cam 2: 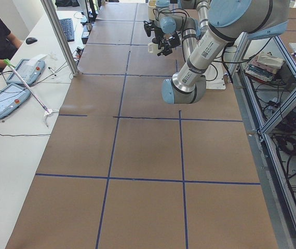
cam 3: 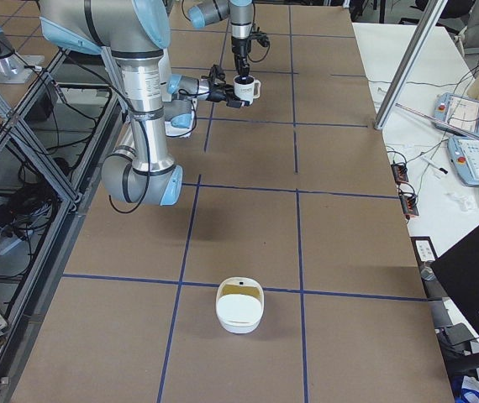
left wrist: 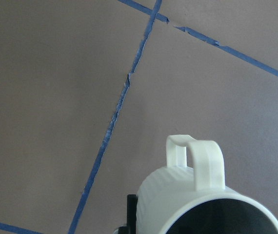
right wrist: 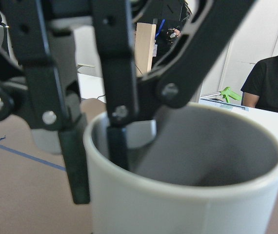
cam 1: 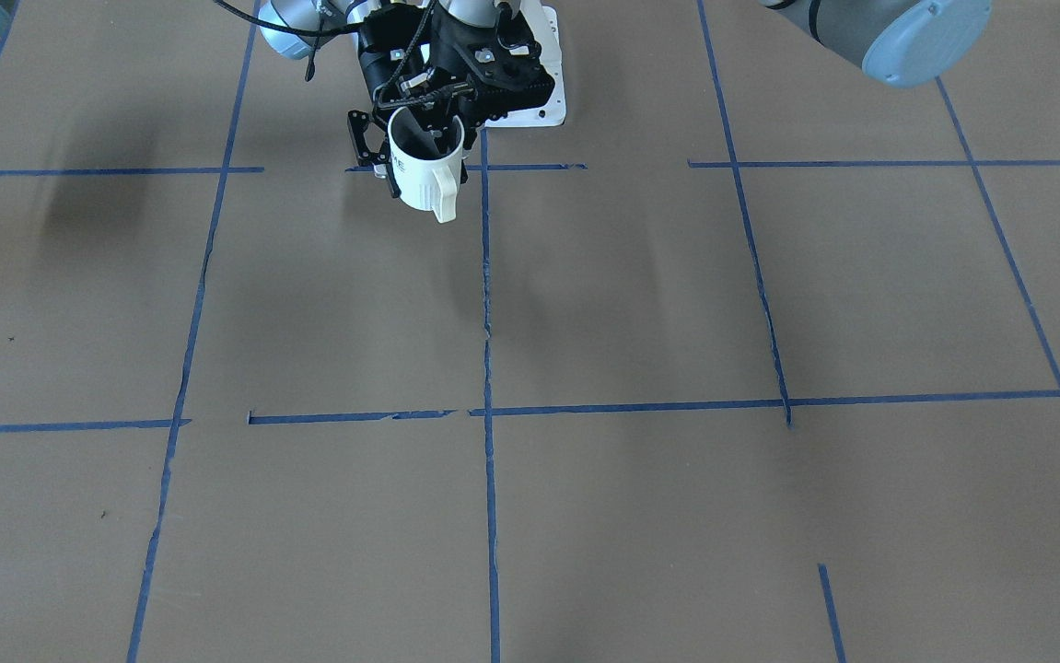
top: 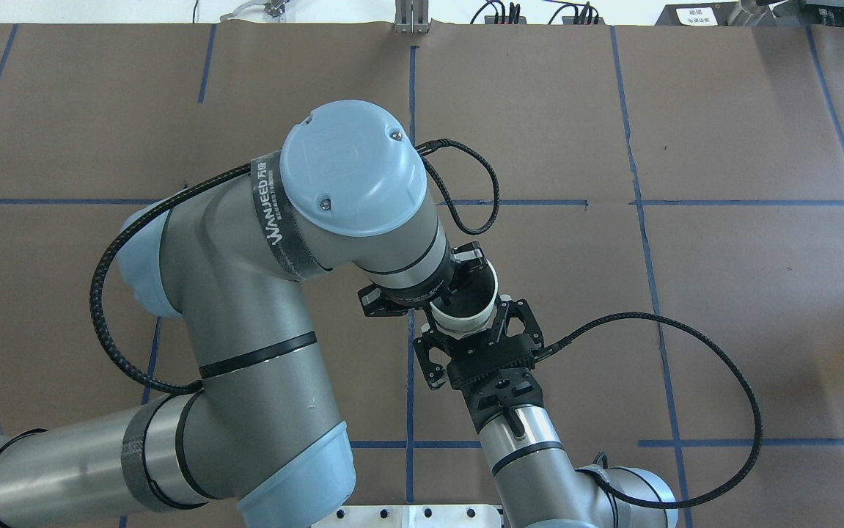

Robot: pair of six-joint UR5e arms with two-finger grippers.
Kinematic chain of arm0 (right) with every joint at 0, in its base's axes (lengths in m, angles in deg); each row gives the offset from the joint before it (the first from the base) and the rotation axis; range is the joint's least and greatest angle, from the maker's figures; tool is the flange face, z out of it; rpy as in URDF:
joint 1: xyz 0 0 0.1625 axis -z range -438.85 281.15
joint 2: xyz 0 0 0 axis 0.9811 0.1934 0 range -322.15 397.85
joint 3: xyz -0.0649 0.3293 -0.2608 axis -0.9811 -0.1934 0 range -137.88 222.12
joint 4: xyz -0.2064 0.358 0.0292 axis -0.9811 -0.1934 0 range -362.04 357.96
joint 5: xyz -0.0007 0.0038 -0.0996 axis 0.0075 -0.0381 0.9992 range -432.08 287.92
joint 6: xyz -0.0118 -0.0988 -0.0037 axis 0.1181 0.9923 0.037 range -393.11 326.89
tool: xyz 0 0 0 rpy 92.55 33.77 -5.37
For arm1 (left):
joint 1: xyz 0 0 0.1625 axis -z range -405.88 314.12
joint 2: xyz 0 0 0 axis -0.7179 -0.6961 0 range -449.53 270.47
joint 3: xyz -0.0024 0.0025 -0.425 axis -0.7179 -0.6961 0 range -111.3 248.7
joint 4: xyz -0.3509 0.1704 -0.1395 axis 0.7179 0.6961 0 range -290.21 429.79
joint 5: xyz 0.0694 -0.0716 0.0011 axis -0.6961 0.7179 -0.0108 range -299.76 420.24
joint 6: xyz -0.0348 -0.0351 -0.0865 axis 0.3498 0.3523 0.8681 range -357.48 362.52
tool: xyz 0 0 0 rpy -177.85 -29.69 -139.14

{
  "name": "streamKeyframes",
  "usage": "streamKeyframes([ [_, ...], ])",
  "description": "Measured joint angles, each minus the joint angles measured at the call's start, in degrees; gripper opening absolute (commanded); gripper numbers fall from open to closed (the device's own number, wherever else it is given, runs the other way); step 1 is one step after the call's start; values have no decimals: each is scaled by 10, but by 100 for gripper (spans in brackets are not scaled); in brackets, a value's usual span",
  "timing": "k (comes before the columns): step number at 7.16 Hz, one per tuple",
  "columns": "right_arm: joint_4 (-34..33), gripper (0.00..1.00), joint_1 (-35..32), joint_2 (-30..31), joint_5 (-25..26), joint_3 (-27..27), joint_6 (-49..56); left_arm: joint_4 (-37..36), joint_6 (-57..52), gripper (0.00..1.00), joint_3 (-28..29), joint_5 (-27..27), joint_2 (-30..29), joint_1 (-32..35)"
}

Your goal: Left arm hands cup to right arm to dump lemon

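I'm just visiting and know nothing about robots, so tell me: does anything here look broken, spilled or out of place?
Nothing is spilled or broken. The cup hangs upright above the table, with the right hand's fingers around its body. The only blemish is the blue tape grid, ragged and gapped in places.

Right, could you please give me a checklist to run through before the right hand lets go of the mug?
1. Left hand is closing on the rim of the mug, one finger inside and one outside: ok.
2. Right hand has a finger on each side of the mug's body: ok.
3. Right hand is actually clamped on the mug: cannot tell.
4. Mug is roughly upright, with its handle pointing away from both hands: ok.
5. There is a lemon in the mug: cannot tell, the bottom is hidden.
6. White container is set out toward the right arm's end, a likely dump spot: ok.
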Motion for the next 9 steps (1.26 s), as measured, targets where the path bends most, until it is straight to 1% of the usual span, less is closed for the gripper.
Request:
streamKeyframes([
  [5, 3, 100, 10, 2, 11, -15, -7, -33, 6, 0, -19, 1, -3, 0],
  [6, 4, 100, 10, 3, 11, -23, -7, -48, 6, 0, -33, 1, -3, 0],
  [8, 5, 100, 7, 4, 10, -32, -7, -85, 6, 0, -101, 0, 6, 2],
  [9, 6, 100, 4, 6, 10, -33, -8, -91, 4, 0, -133, -2, 23, 7],
])
